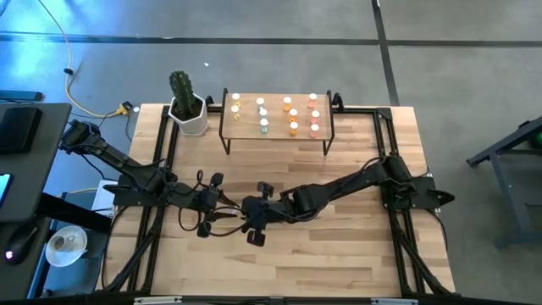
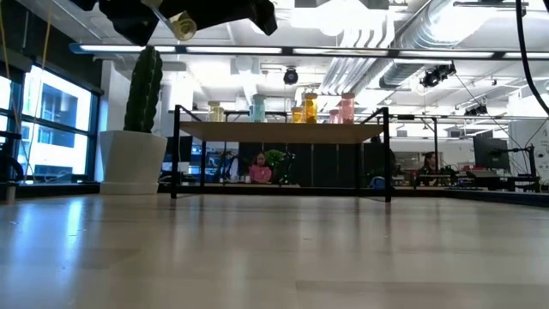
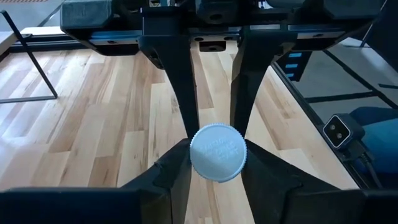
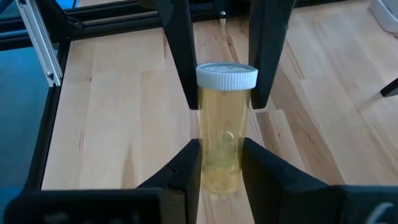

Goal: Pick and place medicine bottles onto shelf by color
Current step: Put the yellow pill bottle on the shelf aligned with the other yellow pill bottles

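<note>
A yellow bottle with a white cap is held in the air between my two grippers, which face each other over the table's middle. My right gripper, also seen in the high view, is shut on its body. My left gripper, in the high view, closes on the cap end. The light-wood shelf on black legs stands at the far edge. It carries several bottles in columns: yellow, green, orange and pink. My left gripper has the cap's rim between its two fingertips, coming level from the table's left, with the cap's top facing its wrist. My right gripper pinches the yellow body near its base between two fingers, coming from the table's right, fingers along the bottle. The bottle is lifted clear of the table.
A white pot with a green cactus stands left of the shelf and also shows in the low view. The shelf with its bottles shows there too. People sit far off in the room behind the table.
</note>
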Robot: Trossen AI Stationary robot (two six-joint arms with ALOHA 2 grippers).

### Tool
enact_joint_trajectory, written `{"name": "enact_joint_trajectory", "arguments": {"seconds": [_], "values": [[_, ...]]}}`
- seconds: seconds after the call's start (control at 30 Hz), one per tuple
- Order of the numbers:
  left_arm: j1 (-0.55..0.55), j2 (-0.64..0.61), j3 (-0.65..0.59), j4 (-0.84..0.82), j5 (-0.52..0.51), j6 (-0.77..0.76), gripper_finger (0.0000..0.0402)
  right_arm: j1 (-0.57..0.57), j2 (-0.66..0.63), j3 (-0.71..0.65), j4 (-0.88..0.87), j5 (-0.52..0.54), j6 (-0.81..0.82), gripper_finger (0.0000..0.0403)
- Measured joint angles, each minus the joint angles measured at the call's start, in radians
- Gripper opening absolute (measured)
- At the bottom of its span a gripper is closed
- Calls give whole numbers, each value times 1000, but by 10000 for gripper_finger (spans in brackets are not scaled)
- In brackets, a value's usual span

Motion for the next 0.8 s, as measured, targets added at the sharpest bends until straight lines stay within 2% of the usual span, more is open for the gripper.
{"name": "enact_joint_trajectory", "arguments": {"seconds": [0.13, 0.5, 0.6, 0.7, 0.8], "values": [[0, 0, 0, -1, -3, 1, 118, -5, 0, 1, -9, -7, -4, 104], [1, 0, 0, 0, -55, 0, 111, -19, -43, 1, -58, -14, -41, 212], [6, -4, 0, -11, -99, 1, 111, -30, -88, 1, -104, 3, -47, 223], [42, -23, 2, -23, -102, 4, 111, -39, -132, 1, -161, 58, -88, 224], [105, -43, 41, -123, -102, 11, 111, -54, -175, 0, -223, 116, -131, 224]]}}
